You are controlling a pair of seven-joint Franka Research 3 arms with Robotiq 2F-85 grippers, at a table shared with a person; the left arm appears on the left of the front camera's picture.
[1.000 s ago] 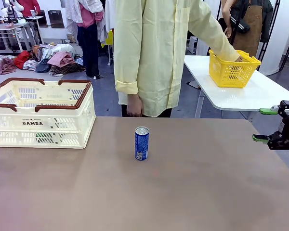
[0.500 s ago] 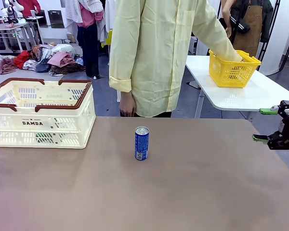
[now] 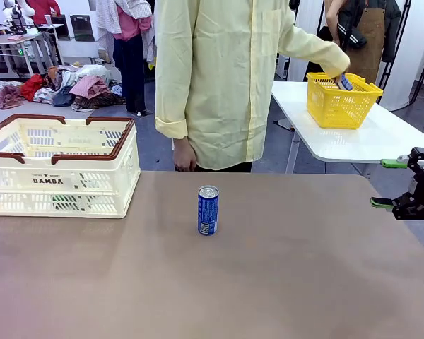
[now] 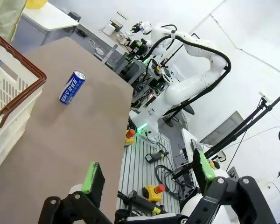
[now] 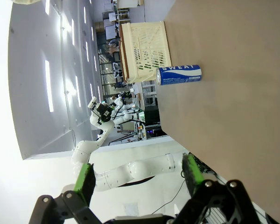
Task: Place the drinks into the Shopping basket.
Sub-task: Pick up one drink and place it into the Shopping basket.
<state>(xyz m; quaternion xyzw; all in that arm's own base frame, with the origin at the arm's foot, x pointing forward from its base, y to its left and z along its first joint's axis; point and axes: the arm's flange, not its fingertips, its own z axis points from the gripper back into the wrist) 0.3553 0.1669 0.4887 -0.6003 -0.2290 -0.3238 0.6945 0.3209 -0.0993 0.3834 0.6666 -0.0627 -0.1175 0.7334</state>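
One blue can with white print stands upright near the middle of the brown table; it also shows as the can in the left wrist view and the can in the right wrist view. The cream Shopping basket with brown handles sits at the far left, with something dark green visible through its slots. My right gripper hangs open off the table's right edge, well away from the can. My left gripper is open with nothing between its fingers, as is the right gripper.
A person in a pale yellow shirt stands at the far edge, one hand hanging near the table. Their other hand holds a blue can over a yellow mesh basket on a white side table.
The person's hand has come up out of the yellow basket holding a blue can, and their body has shifted slightly left. My left gripper has dropped slightly; neither my right arm nor the can on the table has moved.
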